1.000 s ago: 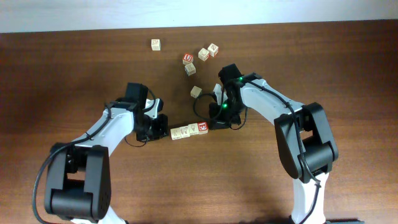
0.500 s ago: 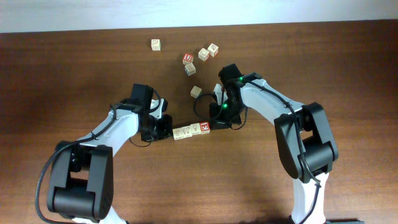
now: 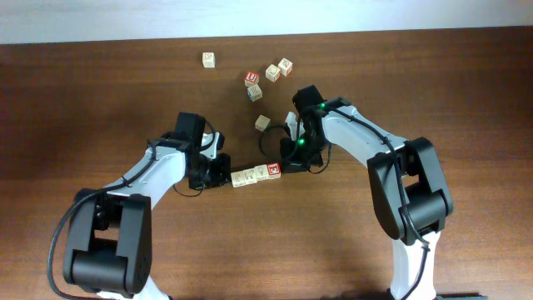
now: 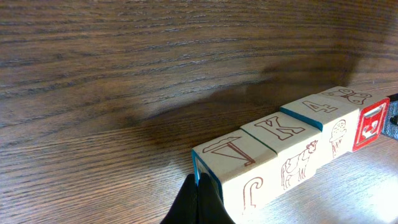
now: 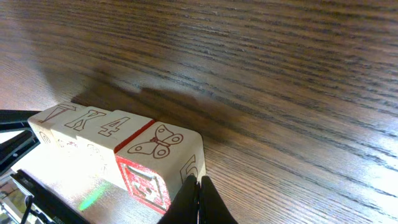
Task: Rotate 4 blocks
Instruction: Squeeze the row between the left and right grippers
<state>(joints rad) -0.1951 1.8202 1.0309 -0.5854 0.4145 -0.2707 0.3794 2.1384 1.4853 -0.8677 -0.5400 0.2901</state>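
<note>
Fingers of the left gripper point(image 4: 198, 186): pressed together, holding nothing. The tip is at the blue-edged end face of the T block point(image 4: 230, 163); it looks like touching, but I can't be sure. Fingers of the right gripper point(image 5: 199, 185): also pressed together and empty, with the tip at the outer corner of the butterfly block point(image 5: 163, 144), the one with a red side face.

Between the two tips sits the row of four blocks point(image 3: 254, 174), in the middle of the table point(image 3: 466, 75) just ahead of both arms. In order these are T, the K block point(image 4: 283, 132), the 4 block point(image 4: 320, 107) and butterfly, face to face with no gaps seen.

Key relation: the row's long axis runs tip to tip, left to right, slightly slanted with the right end a bit farther from the robot. Each arm is at its own end, so neither is nearer.

Judgement: pushing along the axis only squeezes the row. Turning it needs the tips to go sideways in opposite directions, and the row could buckle at a joint.

Farther out, one loose block point(image 3: 263, 123) lies beside the right arm. Past it is a cluster of loose blocks point(image 3: 255, 92), and a lone block point(image 3: 207, 59) is farthest, well apart from the row.
</note>
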